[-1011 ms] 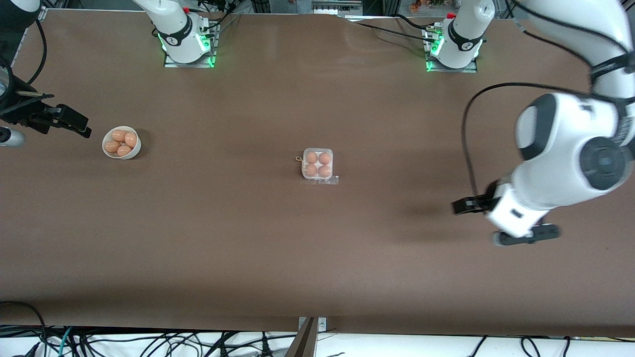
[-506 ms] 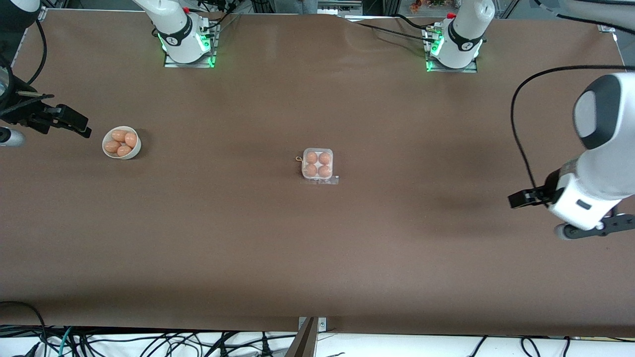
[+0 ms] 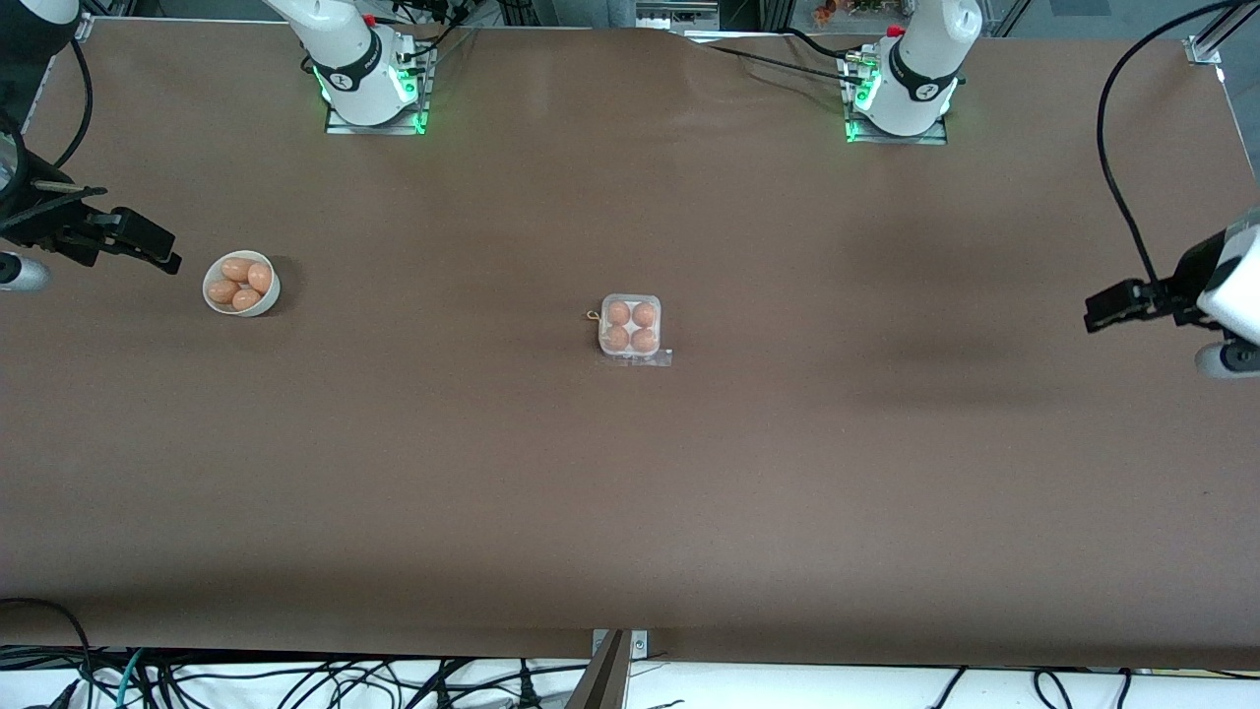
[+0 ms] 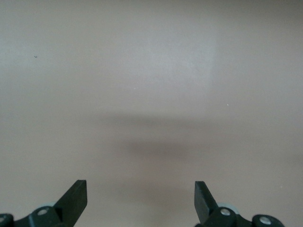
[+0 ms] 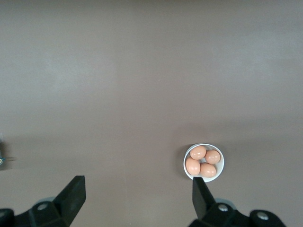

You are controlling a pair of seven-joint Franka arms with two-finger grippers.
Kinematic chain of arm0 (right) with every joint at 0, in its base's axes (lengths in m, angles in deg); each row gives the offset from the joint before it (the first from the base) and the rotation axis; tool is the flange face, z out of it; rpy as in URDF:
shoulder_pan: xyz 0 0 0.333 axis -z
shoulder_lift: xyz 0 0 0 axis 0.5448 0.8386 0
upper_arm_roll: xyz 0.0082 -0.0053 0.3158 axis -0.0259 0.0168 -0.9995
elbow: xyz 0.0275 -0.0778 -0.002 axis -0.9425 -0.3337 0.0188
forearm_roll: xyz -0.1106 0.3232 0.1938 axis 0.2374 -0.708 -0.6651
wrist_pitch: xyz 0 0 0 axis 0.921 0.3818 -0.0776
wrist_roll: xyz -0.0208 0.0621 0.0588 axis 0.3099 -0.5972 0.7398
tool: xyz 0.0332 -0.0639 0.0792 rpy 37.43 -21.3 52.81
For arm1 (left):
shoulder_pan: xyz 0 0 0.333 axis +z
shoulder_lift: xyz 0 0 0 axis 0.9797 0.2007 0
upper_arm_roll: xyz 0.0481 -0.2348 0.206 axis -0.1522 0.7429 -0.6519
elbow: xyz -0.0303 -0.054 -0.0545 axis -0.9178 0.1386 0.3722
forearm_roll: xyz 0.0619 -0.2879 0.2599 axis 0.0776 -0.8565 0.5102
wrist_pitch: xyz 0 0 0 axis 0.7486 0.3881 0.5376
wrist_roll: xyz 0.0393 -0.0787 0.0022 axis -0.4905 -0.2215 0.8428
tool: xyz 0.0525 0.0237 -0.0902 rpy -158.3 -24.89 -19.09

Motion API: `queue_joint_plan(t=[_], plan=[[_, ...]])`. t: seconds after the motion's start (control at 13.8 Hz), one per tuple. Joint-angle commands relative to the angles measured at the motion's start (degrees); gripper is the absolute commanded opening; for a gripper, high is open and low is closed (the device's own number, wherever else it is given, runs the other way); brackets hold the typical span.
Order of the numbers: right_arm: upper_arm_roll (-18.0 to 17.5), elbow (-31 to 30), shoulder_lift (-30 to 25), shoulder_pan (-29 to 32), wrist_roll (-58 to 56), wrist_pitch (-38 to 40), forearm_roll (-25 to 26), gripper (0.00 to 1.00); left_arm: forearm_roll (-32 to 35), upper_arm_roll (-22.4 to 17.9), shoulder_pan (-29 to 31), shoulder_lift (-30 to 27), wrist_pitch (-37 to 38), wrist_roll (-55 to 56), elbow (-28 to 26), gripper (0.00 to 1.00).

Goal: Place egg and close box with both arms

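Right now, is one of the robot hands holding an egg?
No, the left gripper and the right gripper are both open with nothing between their fingers.

Counter: matt brown covering, smooth, faintly rippled near the bases. Box: clear glossy plastic, lid transparent. Eggs within: smooth orange-brown shells, slight sheen. Bowl, near the right claw: white, smooth. Both claws, left claw included: matt black plastic.

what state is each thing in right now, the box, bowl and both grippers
box: shut, lid down, four eggs inside, mid-table
bowl: upright, holding four eggs, at the right arm's end
left gripper: open, empty, over bare table at the left arm's end
right gripper: open, empty, beside the bowl
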Motion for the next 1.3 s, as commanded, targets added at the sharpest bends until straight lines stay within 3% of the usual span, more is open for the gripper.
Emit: queue_joint_plan(t=[0.0,0.22,1.01,1.23], plan=[[-0.5,1.2,0.3,0.6,-0.4,1.2,0.3,1.00,0.4,2.2,0.3,-7.5,-6.6,-0.9,-11.8,1.00],[-0.5,1.2,0.3,0.6,-0.3,1.2,0.3,1.00,-2.6,3.0,0.5,-9.3,-7.2,-0.8,-14.2,1.00],[-0.5,1.2,0.3,0.6,-0.2,1.1,0.2,1.00,-2.9,3.8,1.6,-10.2,-8.0,-0.9,-15.7,1.00],[-0.5,1.2,0.3,0.6,-0.2,1.1,0.2,1.00,-2.8,7.9,5.2,-10.2,-8.0,-1.0,-15.9,1.00]])
